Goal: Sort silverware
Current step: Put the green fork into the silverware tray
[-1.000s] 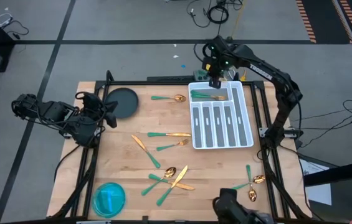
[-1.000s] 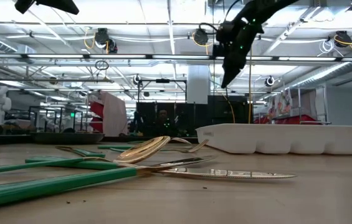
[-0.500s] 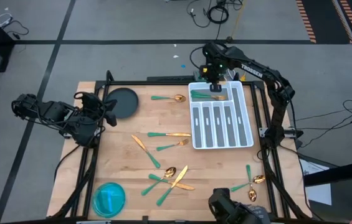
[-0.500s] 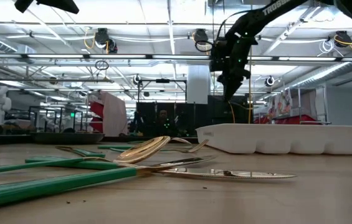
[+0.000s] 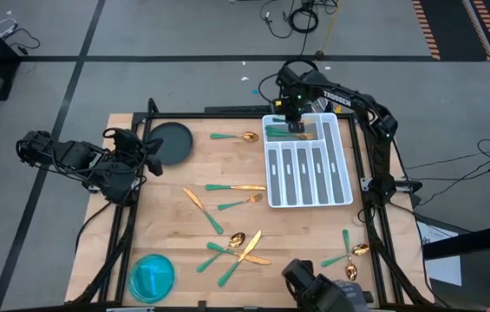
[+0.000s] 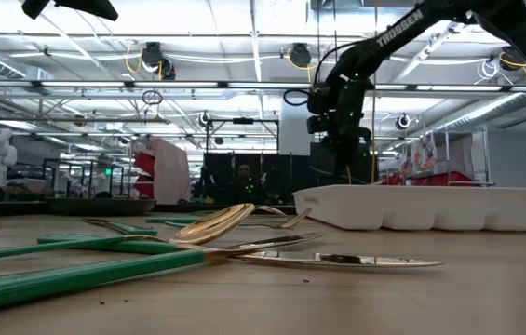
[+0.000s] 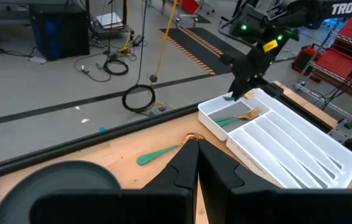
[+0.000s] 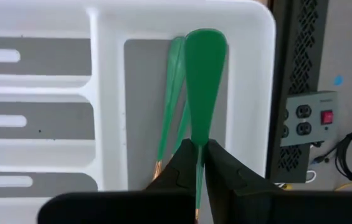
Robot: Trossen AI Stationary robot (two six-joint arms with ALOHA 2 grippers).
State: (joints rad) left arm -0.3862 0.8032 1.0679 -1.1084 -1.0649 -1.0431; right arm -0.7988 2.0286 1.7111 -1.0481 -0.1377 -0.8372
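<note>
My right gripper (image 5: 295,124) hangs over the far, crosswise compartment of the white divided tray (image 5: 342,165) and is shut on one piece of silverware with a teal-green handle (image 8: 202,93). Two teal-handled pieces (image 8: 171,106) lie in that compartment beneath it; a gold fork head (image 7: 248,114) shows there in the left wrist view. More silverware lies flat on the wooden table: a spoon (image 5: 236,136), pieces at the middle (image 5: 227,188), a crossed cluster (image 5: 236,247), and a few near the right edge (image 5: 349,253). My left gripper (image 7: 195,149) waits shut at the table's left. My right gripper pinches the teal handle between its two fingers (image 8: 179,165), at the narrow stretch (image 8: 199,142) behind its broad rounded end. The fingers point down across the piece, and the handle end sticks out to one side of the fingertips over the compartment. The gold head shows beyond the fingers.
A dark round plate (image 5: 171,141) sits at the far left by my left arm, and a blue round dish (image 5: 152,276) at the near left corner. The tray's long compartments (image 5: 310,169) hold no silverware. A black frame (image 5: 227,113) borders the table.
My right gripper has come down, from high to low over the tray's crosswise compartment, carrying the teal-handled piece. Apart from the black device at the near edge, nothing else has moved.
</note>
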